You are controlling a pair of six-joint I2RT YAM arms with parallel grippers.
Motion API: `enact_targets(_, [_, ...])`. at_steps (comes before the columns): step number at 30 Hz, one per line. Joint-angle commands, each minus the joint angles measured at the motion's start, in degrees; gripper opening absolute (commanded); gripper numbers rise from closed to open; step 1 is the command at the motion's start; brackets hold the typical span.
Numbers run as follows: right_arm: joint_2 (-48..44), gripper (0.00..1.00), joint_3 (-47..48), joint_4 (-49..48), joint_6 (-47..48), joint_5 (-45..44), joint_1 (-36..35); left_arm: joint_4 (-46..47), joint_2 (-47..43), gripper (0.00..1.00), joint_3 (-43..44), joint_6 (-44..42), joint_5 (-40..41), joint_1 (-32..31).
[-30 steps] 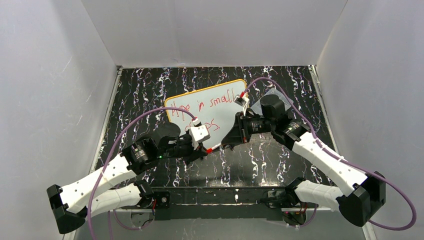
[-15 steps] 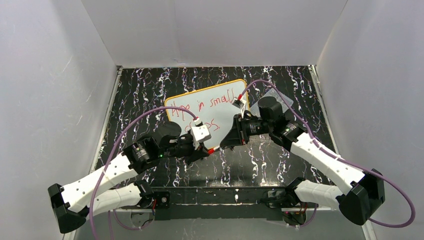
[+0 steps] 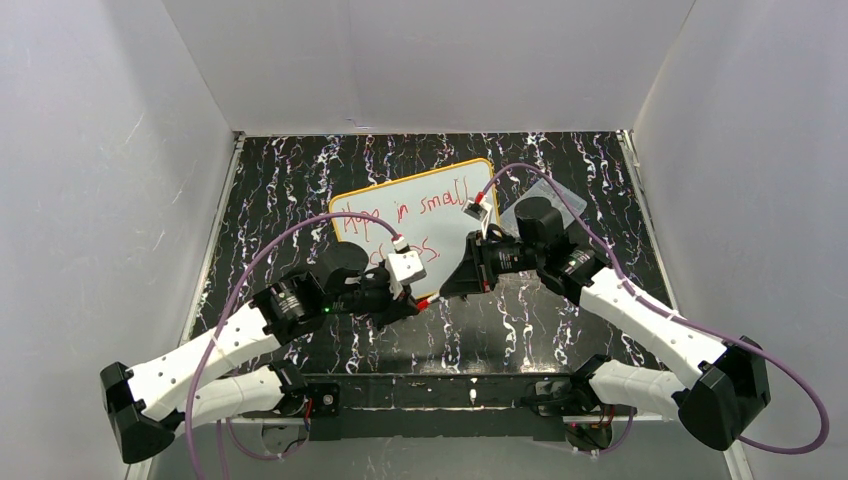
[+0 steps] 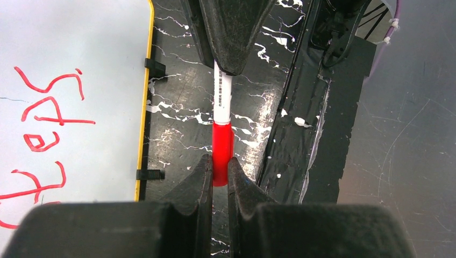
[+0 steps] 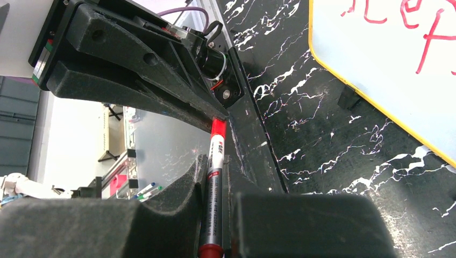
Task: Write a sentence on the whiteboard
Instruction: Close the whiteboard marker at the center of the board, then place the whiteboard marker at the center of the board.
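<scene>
The whiteboard (image 3: 455,232) lies flat at the table's middle, orange-yellow rim (image 3: 412,180). The sentence (image 3: 400,212) is in red, "Hope in small" above "steps". My left gripper (image 3: 412,300) is shut on the marker's red cap (image 4: 222,153). My right gripper (image 3: 448,288) is shut on the marker's grey-white barrel (image 5: 215,183). The two grippers meet tip to tip just off the board's near edge, and the barrel (image 4: 221,99) runs into the cap. The board's edge and red letters (image 4: 45,126) show in the left wrist view; its corner (image 5: 387,70) shows in the right wrist view.
A clear plastic box (image 3: 548,198) lies right of the board, partly behind my right arm. The tabletop (image 3: 300,190) is black with white marbling, with white walls close on three sides. Purple cables loop over both arms.
My right gripper has moved left toward the left gripper. The white stretch of marker between them has shortened as the barrel went into the cap.
</scene>
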State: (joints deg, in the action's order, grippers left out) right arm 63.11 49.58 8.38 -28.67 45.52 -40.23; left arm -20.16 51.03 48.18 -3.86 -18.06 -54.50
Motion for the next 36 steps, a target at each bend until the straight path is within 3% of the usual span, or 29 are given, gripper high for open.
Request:
enact_targets(1, [-0.14,0.01,-1.6,-4.08,-1.93,3.62,-2.47,11.05,0.24,0.0,0.86,-0.05,-1.68,0.09])
enact_targets(22, [-0.83,0.01,-3.7,-6.21,-3.3,3.18,-3.98,15.75,2.74,0.0,2.06,0.47,-2.6,0.1])
enact_targets(26, [-1.94,0.01,-2.44,0.44,0.19,-6.06,-3.93,12.85,2.36,0.0,2.35,0.63,-2.22,0.03])
enact_targets(31, [-1.02,0.02,-1.96,10.56,3.55,-20.87,-3.95,8.36,0.54,0.44,1.68,1.45,4.93,0.36])
enact_targets(36, [-0.8,0.04,-6.16,11.1,1.16,-29.36,-3.65,5.41,0.18,0.72,2.32,4.25,6.6,5.24])
